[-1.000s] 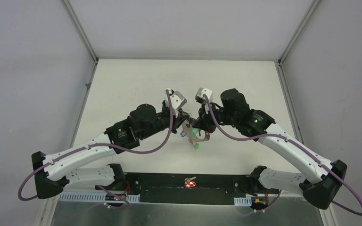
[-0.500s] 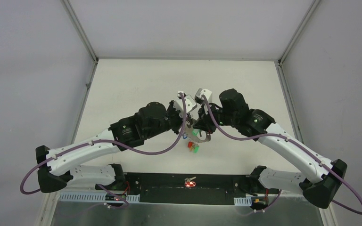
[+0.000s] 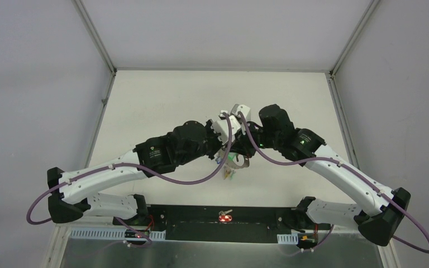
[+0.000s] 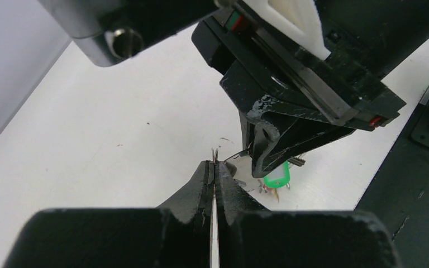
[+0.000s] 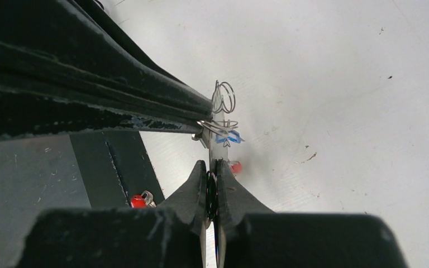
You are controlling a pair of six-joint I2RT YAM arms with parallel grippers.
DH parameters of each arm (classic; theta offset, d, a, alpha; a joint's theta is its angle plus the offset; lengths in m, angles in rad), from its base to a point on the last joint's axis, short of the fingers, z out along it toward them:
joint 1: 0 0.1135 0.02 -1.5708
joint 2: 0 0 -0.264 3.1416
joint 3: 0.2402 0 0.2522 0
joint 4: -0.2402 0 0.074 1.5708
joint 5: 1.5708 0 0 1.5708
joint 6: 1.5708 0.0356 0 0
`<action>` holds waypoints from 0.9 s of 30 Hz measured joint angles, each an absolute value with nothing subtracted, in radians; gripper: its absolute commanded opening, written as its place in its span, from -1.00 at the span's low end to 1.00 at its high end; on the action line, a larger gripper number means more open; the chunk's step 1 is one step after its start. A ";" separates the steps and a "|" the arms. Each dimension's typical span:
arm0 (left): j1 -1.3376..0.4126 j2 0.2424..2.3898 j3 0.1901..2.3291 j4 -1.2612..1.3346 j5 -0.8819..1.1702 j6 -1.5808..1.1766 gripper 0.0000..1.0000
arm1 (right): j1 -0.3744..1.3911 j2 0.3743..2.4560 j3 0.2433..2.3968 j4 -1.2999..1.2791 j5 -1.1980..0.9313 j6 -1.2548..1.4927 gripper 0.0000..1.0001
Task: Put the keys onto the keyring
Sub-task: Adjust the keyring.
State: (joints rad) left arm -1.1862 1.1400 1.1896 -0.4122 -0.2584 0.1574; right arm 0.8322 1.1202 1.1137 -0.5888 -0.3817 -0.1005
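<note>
My right gripper (image 3: pixel 236 149) is shut on the grey keyring (image 3: pixel 243 162) and holds it above the table; in the right wrist view (image 5: pixel 216 165) the ring shows edge-on (image 5: pixel 219 148). A green-headed key (image 3: pixel 230 174) hangs under it and also shows in the left wrist view (image 4: pixel 277 177). My left gripper (image 3: pixel 224 146) is shut on the thin wire loop (image 4: pixel 215 152) of a key, its fingertips (image 5: pixel 198 114) touching the ring. A small wire loop (image 5: pixel 225 97), a blue tag (image 5: pixel 229 138) and a red key head (image 5: pixel 235 166) sit at the ring.
A small red-headed item (image 3: pixel 225 215) lies on the black base strip (image 3: pixel 190 223) between the arm bases; it also shows in the right wrist view (image 5: pixel 138 200). The white table (image 3: pixel 162 100) is walled by grey panels on three sides.
My left arm has turned its gripper, still up against the right gripper and the ring. The right arm has barely moved.
</note>
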 measured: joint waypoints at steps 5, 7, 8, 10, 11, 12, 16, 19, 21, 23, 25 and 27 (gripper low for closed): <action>-1.198 1.147 1.200 -0.430 -0.272 0.173 -1.00 | 0.836 1.121 1.117 -0.596 -0.382 -0.099 -1.00; -1.199 1.146 1.200 -0.434 -0.280 0.174 -1.00 | 0.837 1.122 1.117 -0.596 -0.382 -0.097 -1.00; -1.199 1.146 1.200 -0.434 -0.282 0.174 -1.00 | 0.837 1.122 1.117 -0.596 -0.382 -0.097 -1.00; -1.199 1.145 1.200 -0.435 -0.288 0.173 -1.00 | 0.837 1.122 1.117 -0.596 -0.382 -0.096 -1.00; -1.199 1.144 1.200 -0.435 -0.290 0.173 -1.00 | 0.837 1.123 1.117 -0.596 -0.382 -0.096 -1.00; -1.199 1.142 1.200 -0.435 -0.291 0.173 -1.00 | 0.837 1.123 1.117 -0.595 -0.382 -0.095 -1.00; -1.206 1.134 1.200 -0.438 -0.310 0.173 -1.00 | 0.839 1.123 1.118 -0.587 -0.383 -0.095 -1.00; -1.207 1.134 1.200 -0.439 -0.317 0.173 -1.00 | 0.840 1.123 1.118 -0.585 -0.382 -0.093 -1.00; -1.212 1.134 1.200 -0.442 -0.324 0.174 -1.00 | 0.841 1.123 1.119 -0.585 -0.383 -0.092 -1.00; -1.217 1.135 1.201 -0.442 -0.332 0.176 -1.00 | 0.841 1.123 1.119 -0.585 -0.382 -0.091 -1.00; -1.219 1.143 1.206 -0.443 -0.338 0.178 -1.00 | 0.841 1.123 1.119 -0.585 -0.382 -0.091 -1.00; -1.225 1.158 1.218 -0.450 -0.344 0.186 -1.00 | 0.841 1.123 1.119 -0.586 -0.382 -0.090 -1.00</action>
State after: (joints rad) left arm -1.2255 1.1584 1.2179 -0.4500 -0.3435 0.1856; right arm 0.8406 1.1233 1.1187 -0.5858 -0.3817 -0.0902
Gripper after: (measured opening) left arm 0.008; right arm 0.038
